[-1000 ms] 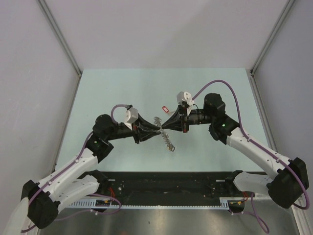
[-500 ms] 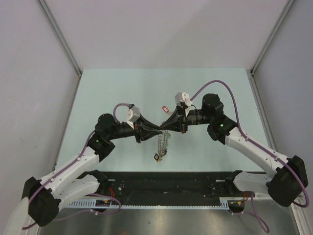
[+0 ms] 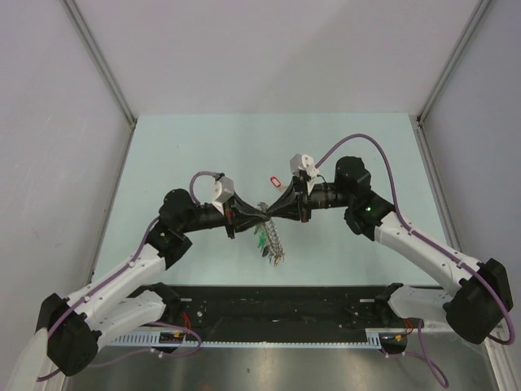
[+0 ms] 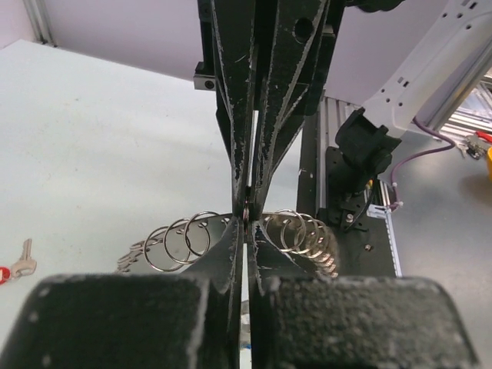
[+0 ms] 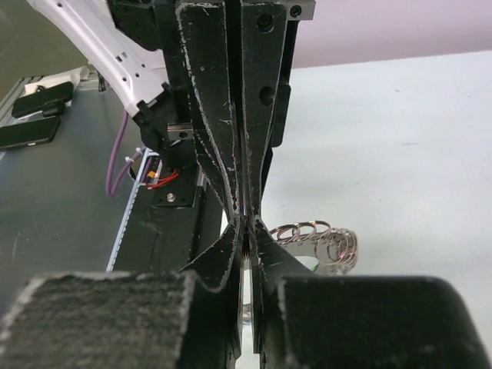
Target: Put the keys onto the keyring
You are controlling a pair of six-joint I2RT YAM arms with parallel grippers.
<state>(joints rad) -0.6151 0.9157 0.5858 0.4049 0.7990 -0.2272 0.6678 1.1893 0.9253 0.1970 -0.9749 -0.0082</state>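
The keyring point(image 3: 269, 237) is a grey metal ring fringed with small silver rings, keys and coloured tags. It hangs above the table between my two grippers. My left gripper point(image 3: 261, 214) and my right gripper point(image 3: 273, 210) meet tip to tip, and both are shut on the ring's wire. In the left wrist view my left gripper point(image 4: 246, 217) pinches the ring, with small rings point(image 4: 175, 242) fanned out on both sides. In the right wrist view my right gripper point(image 5: 244, 229) pinches it too. The red-tagged key point(image 3: 275, 180) lies loose on the table behind the grippers and also shows in the left wrist view point(image 4: 23, 264).
A black base rail point(image 3: 277, 314) with cables runs along the table's near edge. Grey walls and metal posts point(image 3: 102, 61) enclose the pale green table point(image 3: 195, 147) on three sides.
Both grippers stayed joined and barely moved. The bunch of keys swung from lower right to hanging straight down, then swung back to the lower right.
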